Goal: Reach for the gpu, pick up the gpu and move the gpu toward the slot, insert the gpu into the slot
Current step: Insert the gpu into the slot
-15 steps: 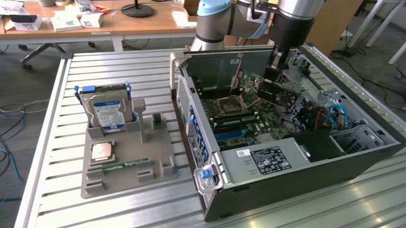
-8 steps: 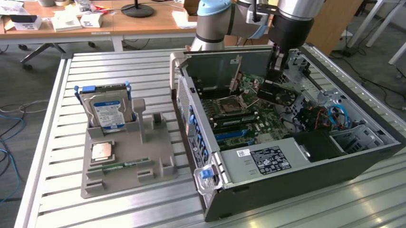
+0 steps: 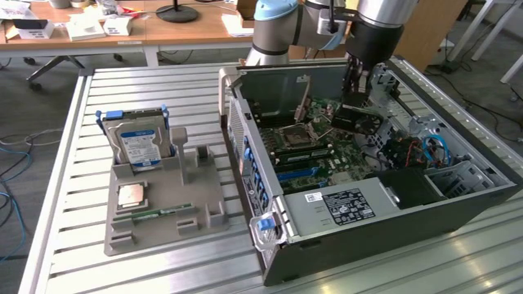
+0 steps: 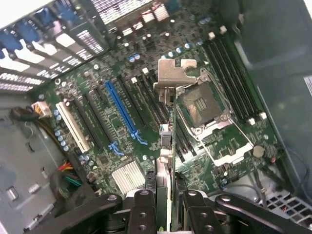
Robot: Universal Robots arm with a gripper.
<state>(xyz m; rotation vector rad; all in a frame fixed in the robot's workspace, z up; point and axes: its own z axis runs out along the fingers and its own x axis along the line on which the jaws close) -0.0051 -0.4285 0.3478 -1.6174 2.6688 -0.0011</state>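
Note:
My gripper (image 3: 357,101) hangs inside the open computer case, shut on the gpu (image 3: 327,114). The card is a thin dark board with its silver bracket (image 3: 303,101) towards the exterior view's left. In the wrist view the gpu (image 4: 168,146) shows edge-on between the black fingers (image 4: 144,204), its silver bracket (image 4: 173,73) at the far end. It is held above the green motherboard (image 4: 146,44), over the area beside the square processor socket (image 4: 202,105). The long blue slot (image 4: 122,114) lies apart from the card and is unoccupied; in the exterior view this slot (image 3: 301,174) sits lower on the board.
The case walls (image 3: 457,202) and power supply (image 3: 347,205) surround the board. Black card slots (image 4: 234,78) and a white slot (image 4: 73,126) flank the blue one. On the table, a grey holder (image 3: 208,211) carries a blue-labelled hard drive (image 3: 139,141), a chip (image 3: 131,195) and a green memory stick (image 3: 155,214).

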